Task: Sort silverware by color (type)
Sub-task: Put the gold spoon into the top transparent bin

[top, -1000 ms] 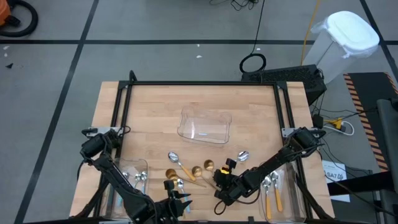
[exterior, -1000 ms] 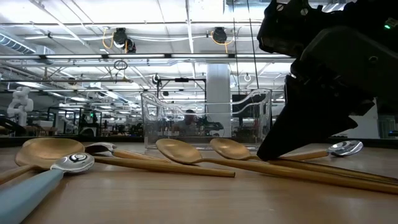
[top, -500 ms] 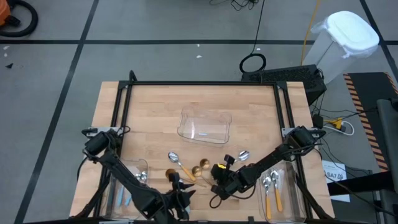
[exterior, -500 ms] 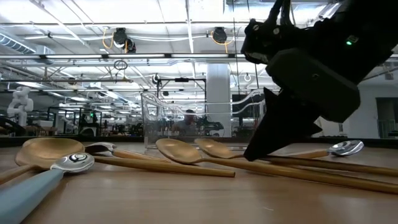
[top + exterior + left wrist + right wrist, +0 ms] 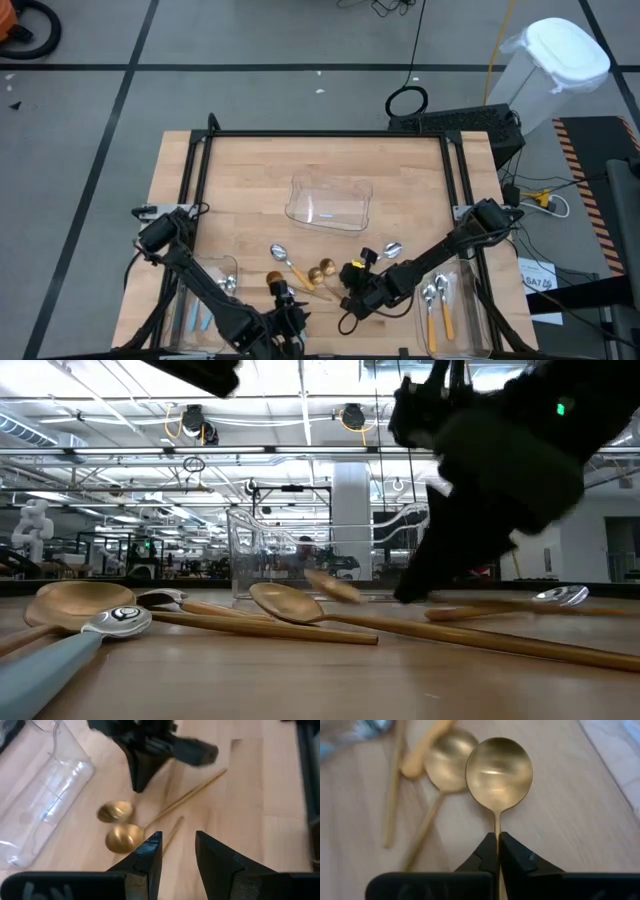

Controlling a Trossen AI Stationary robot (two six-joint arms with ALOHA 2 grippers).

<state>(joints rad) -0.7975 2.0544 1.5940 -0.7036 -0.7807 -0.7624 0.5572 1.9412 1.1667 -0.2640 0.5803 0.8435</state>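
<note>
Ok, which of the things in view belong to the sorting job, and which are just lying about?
Job:
- gold spoon pinched in the right gripper
- second gold spoon on the table
- blue-handled spoon
- orange-handled spoons already in a tray
- left gripper, hovering nearby
- clear tray at mid-table

Lying about:
- white bin on the floor
- cable coil

You have the empty tray (image 5: 329,202) at mid-table — loose spoons (image 5: 300,272) lie in front of it, between two side trays: left tray (image 5: 207,293), right tray (image 5: 443,303), each holding spoons.
</note>
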